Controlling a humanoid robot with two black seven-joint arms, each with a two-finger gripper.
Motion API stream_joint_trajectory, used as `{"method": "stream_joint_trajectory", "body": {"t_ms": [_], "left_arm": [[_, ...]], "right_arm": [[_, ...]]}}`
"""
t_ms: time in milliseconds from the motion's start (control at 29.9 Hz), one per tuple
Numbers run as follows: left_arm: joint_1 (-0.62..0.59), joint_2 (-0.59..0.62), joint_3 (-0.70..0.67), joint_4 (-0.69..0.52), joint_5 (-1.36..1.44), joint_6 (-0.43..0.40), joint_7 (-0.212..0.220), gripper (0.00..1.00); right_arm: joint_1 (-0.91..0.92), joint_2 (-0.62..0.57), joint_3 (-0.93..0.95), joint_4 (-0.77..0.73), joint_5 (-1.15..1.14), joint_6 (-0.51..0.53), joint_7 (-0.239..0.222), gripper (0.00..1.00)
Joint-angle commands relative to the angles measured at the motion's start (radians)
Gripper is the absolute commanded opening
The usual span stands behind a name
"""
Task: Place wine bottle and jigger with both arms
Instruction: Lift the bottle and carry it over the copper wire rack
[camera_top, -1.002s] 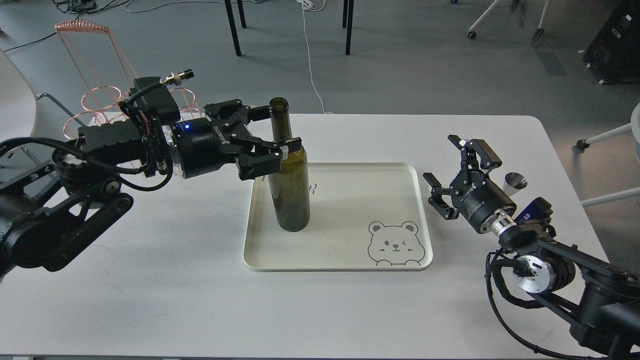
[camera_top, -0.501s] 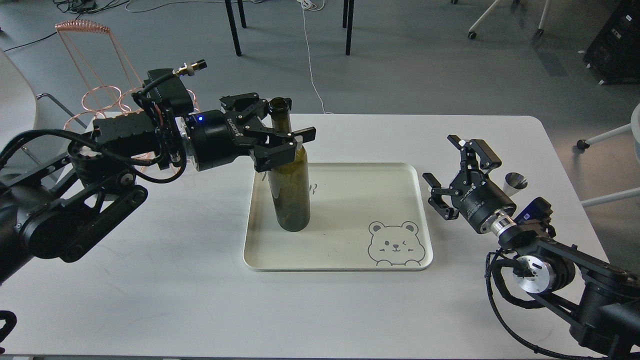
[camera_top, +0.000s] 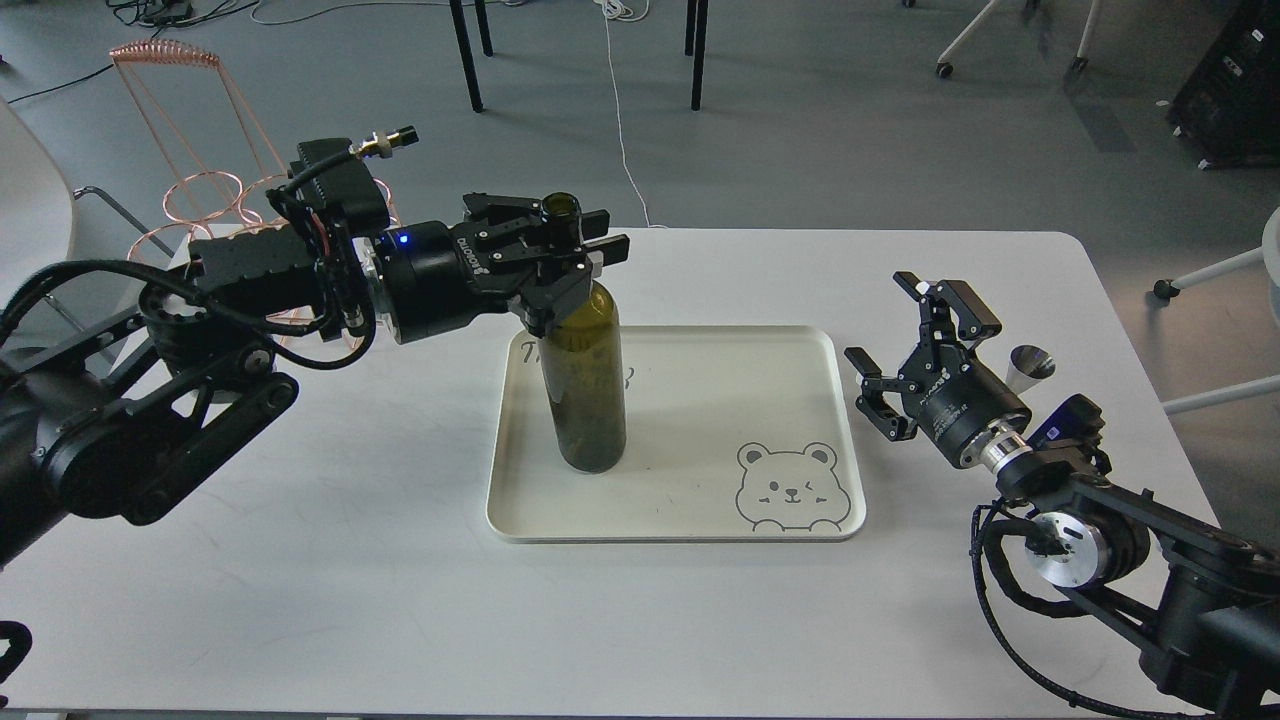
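Note:
The wine bottle (camera_top: 590, 390) stands upright on the left half of the cream tray (camera_top: 680, 527). My left gripper (camera_top: 578, 252) comes in from the left and is shut on the bottle's neck just below the mouth. The jigger (camera_top: 1031, 366) stands on the white table to the right of the tray, just behind my right wrist and partly hidden by it. My right gripper (camera_top: 885, 320) is open and empty, hovering just off the tray's right edge, with its fingers pointing up and to the left.
A copper wire rack (camera_top: 190, 190) stands at the table's back left corner behind my left arm. A bear drawing (camera_top: 790, 487) marks the tray's front right corner. Chair legs and cables lie on the floor beyond the table (camera_top: 400, 600).
My left gripper's fingers, spread around the bottle earlier, have closed on its neck. The bottle has shifted slightly to the right. The right arm has not moved.

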Motion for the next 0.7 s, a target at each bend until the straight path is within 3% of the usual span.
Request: {"method": "stream_joint_trajectory", "body": {"t_ms": [0,200,334,668], "left_arm": [[-0.059,0.023,-0.003,-0.006,-0.063,0.012,0.000,0.15],[-0.248,0.170,0.000,0.026,-0.194,-0.051,0.000,0.16],[-0.306,0.230,0.001,0.156,-0.239,-0.093,0.000,0.16],[-0.388,0.300,0.066,0.452,-0.219,-0.079,0.000,0.16]], "right_arm": [[0.000,-0.001,0.002,0.000,-0.006,-0.001,0.000,0.99],[-0.003,-0.001,0.002,0.000,-0.006,-0.001,0.000,0.99],[-0.008,0.001,0.002,0.000,-0.006,-0.007,0.000,0.99],[-0.021,0.005,0.000,0.000,-0.034,-0.008,0.000,0.99]]}}
